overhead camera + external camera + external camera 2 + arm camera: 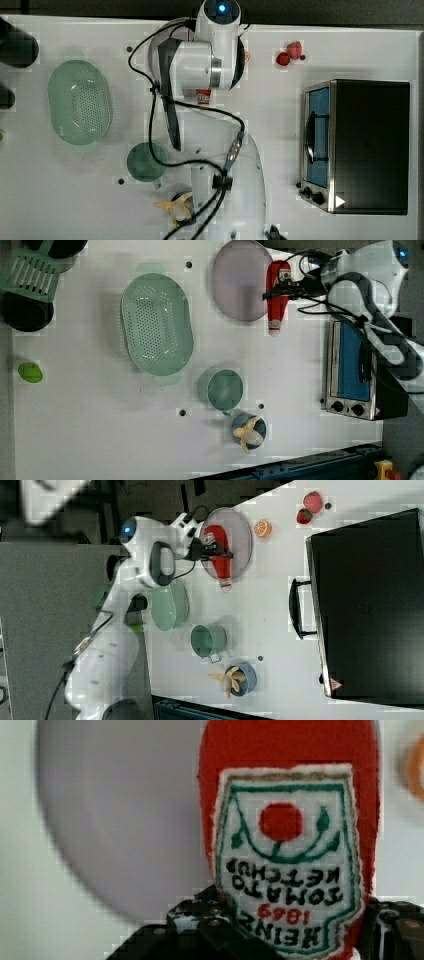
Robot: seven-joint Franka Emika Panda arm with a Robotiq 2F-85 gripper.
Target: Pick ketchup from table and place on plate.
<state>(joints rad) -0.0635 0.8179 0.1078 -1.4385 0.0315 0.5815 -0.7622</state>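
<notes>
Okay so the Heinz ketchup bottle (276, 295) is held flat above the white desk (100, 430), just off the edge of the lilac-grey plate (240, 285). In the left view it sits at 3 o'clock from the plate, so the plate is at 9 o'clock from the bottle. Whether it's touching the rim I can't tell; in the right view it looks to overlap the plate, probably just the angle.

Its long axis runs 12 to 6 in the left view, white cap toward 6, fat base toward 12. So it lies parallel to the plate's edge, not pointing at it.

The jaws (280, 287) come in from 3 o'clock in the left view and sit straddling the bottle around its label, across the long axis. From the wrist view, dark fingers flank the label on both sides. My read is they're partly open around the bottle, already gripping it.

Coming move, I'd guess: release the bottle onto the plate.
</notes>
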